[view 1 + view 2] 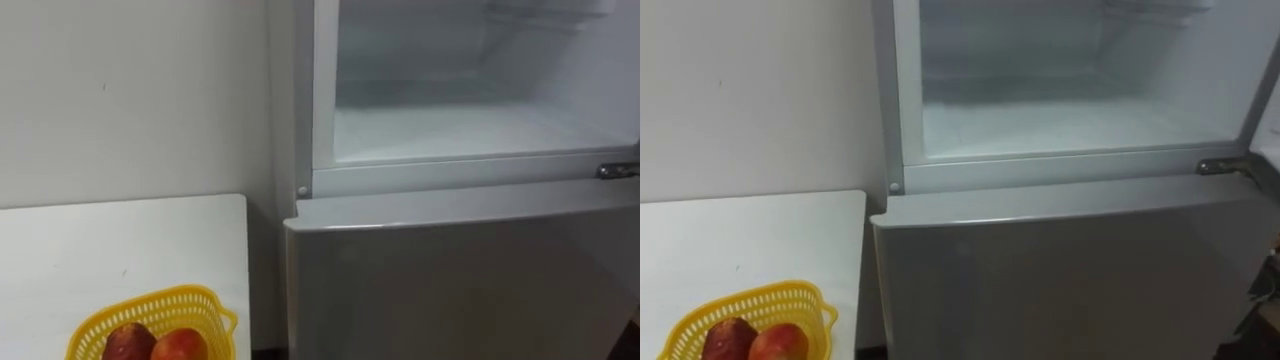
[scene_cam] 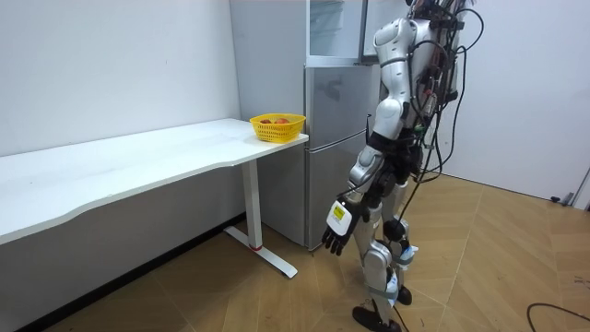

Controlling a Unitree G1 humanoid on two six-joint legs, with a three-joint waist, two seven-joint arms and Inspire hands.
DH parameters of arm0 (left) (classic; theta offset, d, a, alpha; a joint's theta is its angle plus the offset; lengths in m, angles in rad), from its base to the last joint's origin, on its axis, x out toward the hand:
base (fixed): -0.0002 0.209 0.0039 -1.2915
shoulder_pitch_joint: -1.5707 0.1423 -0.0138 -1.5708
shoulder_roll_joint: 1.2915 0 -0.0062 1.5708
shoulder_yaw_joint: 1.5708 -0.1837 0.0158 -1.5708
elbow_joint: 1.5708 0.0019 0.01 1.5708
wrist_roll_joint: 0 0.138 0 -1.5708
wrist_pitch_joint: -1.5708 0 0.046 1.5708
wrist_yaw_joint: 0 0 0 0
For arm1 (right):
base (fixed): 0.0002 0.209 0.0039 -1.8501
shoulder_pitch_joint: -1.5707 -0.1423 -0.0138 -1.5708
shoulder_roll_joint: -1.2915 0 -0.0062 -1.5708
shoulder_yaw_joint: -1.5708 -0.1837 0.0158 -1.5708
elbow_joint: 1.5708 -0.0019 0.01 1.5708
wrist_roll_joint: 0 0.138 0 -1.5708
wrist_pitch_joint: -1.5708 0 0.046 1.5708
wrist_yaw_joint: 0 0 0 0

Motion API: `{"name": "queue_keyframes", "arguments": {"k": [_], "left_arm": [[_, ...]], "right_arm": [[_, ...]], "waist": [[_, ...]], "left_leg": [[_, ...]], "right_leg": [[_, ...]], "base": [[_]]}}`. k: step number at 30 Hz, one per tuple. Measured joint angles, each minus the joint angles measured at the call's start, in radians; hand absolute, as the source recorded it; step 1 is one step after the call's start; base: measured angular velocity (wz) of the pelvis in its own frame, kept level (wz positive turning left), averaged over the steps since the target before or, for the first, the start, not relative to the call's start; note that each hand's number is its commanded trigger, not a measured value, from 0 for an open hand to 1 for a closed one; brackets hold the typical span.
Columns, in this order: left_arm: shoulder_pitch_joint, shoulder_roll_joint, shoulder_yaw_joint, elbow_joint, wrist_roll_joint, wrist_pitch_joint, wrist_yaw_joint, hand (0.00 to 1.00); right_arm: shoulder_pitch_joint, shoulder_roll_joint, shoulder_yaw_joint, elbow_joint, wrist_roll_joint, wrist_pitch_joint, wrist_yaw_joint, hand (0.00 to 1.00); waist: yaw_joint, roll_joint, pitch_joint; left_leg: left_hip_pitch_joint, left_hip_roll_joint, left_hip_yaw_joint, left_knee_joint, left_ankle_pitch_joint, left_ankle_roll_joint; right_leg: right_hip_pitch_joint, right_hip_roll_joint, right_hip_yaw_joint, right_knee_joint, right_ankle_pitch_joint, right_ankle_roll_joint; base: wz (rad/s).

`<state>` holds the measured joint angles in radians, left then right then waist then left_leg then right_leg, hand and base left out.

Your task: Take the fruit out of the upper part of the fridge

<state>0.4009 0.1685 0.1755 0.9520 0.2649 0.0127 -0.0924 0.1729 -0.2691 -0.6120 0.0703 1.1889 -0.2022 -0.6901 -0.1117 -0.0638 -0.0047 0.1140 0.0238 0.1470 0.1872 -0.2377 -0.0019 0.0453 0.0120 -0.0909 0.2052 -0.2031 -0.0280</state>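
The white table (image 1: 120, 250) stood higher than the robot's left hand (image 2: 336, 231), off to the room view's left. The hand hung low by the leg, near the floor, fingers loose and holding nothing. A yellow basket (image 1: 150, 305) sat at the table's end, just beside the fridge. In it lay two fruits, a dark red one (image 1: 128, 343) touching an orange-red one (image 1: 180, 347). Far above the hand, the upper fridge (image 1: 470, 110) stood open, white inside. The lower door (image 1: 460, 280) below it was closed.

Silver-white shells, black joints.
Dark cables hang down its back; the black left hand (image 2: 334, 238) carries a yellow-marked tag.
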Motion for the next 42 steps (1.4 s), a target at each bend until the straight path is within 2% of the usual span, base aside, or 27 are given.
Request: {"name": "queue_keyframes", "arguments": {"k": [4, 7, 10, 13, 16, 20, 32, 42], "left_arm": [[0.008, -0.002, 0.028, 0.000, 0.000, -0.012, -0.001, 0.00], [0.010, -0.006, 0.039, 0.000, -0.001, -0.013, -0.008, 0.00], [0.013, -0.012, 0.053, 0.001, 0.000, -0.013, -0.025, 0.00], [0.019, -0.013, 0.060, -0.001, 0.000, -0.013, -0.029, 0.00], [0.023, -0.019, 0.060, -0.002, 0.000, -0.011, -0.034, 0.00], [0.023, -0.037, 0.060, -0.002, 0.000, -0.011, -0.047, 0.00], [0.026, -0.039, 0.060, 0.040, 0.000, -0.020, -0.047, 0.00], [0.024, -0.039, 0.060, 0.066, 0.000, -0.020, -0.046, 0.00]], "right_arm": [[-0.004, -0.010, -0.008, -0.005, 0.117, -0.024, 0.081, 0.00], [-0.023, -0.010, -0.009, -0.005, 0.175, -0.028, 0.158, 0.00], [-0.043, -0.010, -0.010, -0.006, 0.177, -0.025, 0.245, 0.00], [-0.062, -0.010, -0.010, -0.017, 0.177, -0.010, 0.315, 0.00], [-0.078, -0.010, -0.010, -0.064, 0.201, 0.009, 0.376, 0.00], [-0.092, -0.010, -0.010, -0.109, 0.243, 0.011, 0.447, 0.00], [-0.152, -0.010, -0.010, -0.162, 0.263, 0.007, 0.596, 0.00], [-0.154, -0.010, -0.010, -0.230, 0.233, 0.008, 0.624, 0.00]], "waist": [[0.006, 0.001, -0.0006], [0.005, 0.013, -0.0014], [0.003, 0.030, -0.0052], [0.004, 0.041, -0.0053], [0.002, 0.042, -0.0045], [0.007, 0.042, -0.0035], [0.010, 0.042, -0.0028], [0.027, 0.041, -0.0034]], "left_leg": [[-0.011, 0.000, 0.005, 0.001, 0.000, 0.000], [-0.014, 0.000, 0.005, 0.001, 0.000, 0.000], [-0.015, 0.000, 0.007, 0.001, 0.000, 0.000], [-0.016, 0.002, 0.007, 0.002, 0.000, 0.000], [-0.017, 0.003, 0.007, 0.002, 0.000, 0.000], [-0.016, 0.001, 0.007, 0.002, 0.000, 0.000], [-0.005, 0.003, 0.006, 0.013, 0.000, 0.000], [-0.003, 0.001, 0.005, 0.011, 0.000, 0.000]], "right_leg": [[-0.011, 0.000, 0.003, -0.001, 0.001, 0.001], [-0.011, -0.001, 0.002, 0.000, 0.001, 0.001], [-0.010, -0.001, 0.002, 0.002, 0.002, 0.001], [-0.010, -0.001, 0.001, 0.008, 0.002, 0.000], [-0.009, -0.007, 0.000, 0.016, 0.002, 0.000], [-0.010, -0.008, 0.001, 0.016, 0.002, 0.000], [-0.010, -0.009, -0.002, 0.019, 0.001, -0.002], [-0.006, -0.011, -0.002, 0.016, 0.002, -0.002]], "base": [[-0.02], [0.00], [0.00], [-0.01], [0.00], [0.00], [0.01], [0.00]]}}
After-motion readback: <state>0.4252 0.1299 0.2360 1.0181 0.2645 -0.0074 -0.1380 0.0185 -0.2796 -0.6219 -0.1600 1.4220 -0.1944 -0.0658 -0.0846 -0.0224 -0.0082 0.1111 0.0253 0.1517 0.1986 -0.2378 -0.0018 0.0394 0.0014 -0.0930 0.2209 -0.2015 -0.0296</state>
